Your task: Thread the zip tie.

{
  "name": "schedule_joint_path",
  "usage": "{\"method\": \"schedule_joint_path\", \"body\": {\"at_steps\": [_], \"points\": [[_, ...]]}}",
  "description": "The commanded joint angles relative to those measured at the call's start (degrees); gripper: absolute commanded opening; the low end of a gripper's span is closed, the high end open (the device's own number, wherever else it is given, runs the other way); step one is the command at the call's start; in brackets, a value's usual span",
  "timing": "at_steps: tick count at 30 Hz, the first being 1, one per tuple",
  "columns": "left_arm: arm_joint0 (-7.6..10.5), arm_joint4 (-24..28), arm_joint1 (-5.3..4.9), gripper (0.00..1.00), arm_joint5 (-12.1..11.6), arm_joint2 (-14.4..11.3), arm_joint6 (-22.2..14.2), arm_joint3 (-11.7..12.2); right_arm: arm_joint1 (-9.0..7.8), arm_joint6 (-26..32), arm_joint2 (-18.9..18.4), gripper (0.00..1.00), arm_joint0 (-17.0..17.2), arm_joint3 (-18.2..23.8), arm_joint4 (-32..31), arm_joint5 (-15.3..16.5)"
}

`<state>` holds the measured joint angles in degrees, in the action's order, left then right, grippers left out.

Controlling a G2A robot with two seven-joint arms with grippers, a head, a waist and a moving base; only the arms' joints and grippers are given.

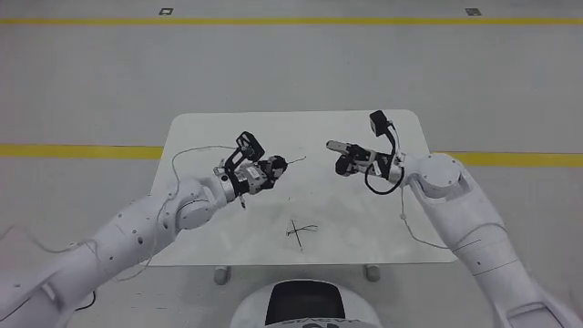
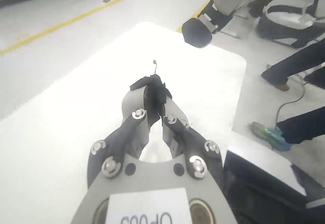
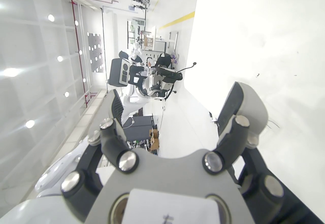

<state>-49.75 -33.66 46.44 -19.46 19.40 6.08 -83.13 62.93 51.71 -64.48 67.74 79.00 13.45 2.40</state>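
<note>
Nearest the robot, two thin black strips [image 1: 299,230] are seen lying crossed on the white table [image 1: 364,228], near its front edge and well apart from both grippers.

Farther in, above the middle of the table, the two grippers are held facing each other with a gap between them. The left gripper [image 1: 276,168] is pressed together on the zip tie [image 1: 293,160]. In the left wrist view its dark pads [image 2: 158,92] are closed against each other at the tip of the left gripper [image 2: 155,84], and a short, thin length of the zip tie [image 2: 155,65] is seen sticking out beyond them, bent slightly near its end. That free end is pointed toward the right gripper [image 1: 339,157] and is not touched by it.

The right gripper [image 3: 176,90] is spread wide, with nothing between its fingers [image 3: 234,103]. Past it in the right wrist view, the left gripper [image 3: 179,76] is seen farther off at the table's edge, with the zip tie [image 3: 190,66] projecting from it in a slight curve.

Beyond the table's far edge, pale floor is crossed by a yellow line [image 1: 291,21].
</note>
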Motion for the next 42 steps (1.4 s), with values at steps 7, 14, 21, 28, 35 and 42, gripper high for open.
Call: {"method": "schedule_joint_path", "body": {"at_steps": [7,14,21,28,35,42], "points": [[1.84,6.19,0.16,0.0,-0.02,-1.58,-1.93,1.48,0.09,4.96,1.06,1.0,-1.76,-2.51,-0.1,3.17],[0.94,19.74,0.54,0.0,-0.02,-0.88,-7.32,-0.59,0.06,4.29,0.93,1.0,-1.52,-3.12,-0.5,4.55],[1.42,41.09,1.29,0.0,-0.02,1.45,-23.69,-0.37,0.15,14.31,0.87,1.0,-4.16,-9.81,5.19,13.03],[-1.16,49.29,2.79,0.0,-0.02,6.88,-32.1,1.94,0.87,21.88,2.48,1.0,-8.21,-16.93,9.2,17.08],[-3.98,52.08,5.04,0.0,-0.02,12.52,-36.56,5.08,2.21,22.75,4.19,1.0,-11.19,-21.54,8.28,17.08],[-4.19,50.91,5.4,0.0,-0.02,13.51,-36.67,4.63,2.41,23.05,4.4,1.0,-11.4,-21.77,8.27,17.08]]}}
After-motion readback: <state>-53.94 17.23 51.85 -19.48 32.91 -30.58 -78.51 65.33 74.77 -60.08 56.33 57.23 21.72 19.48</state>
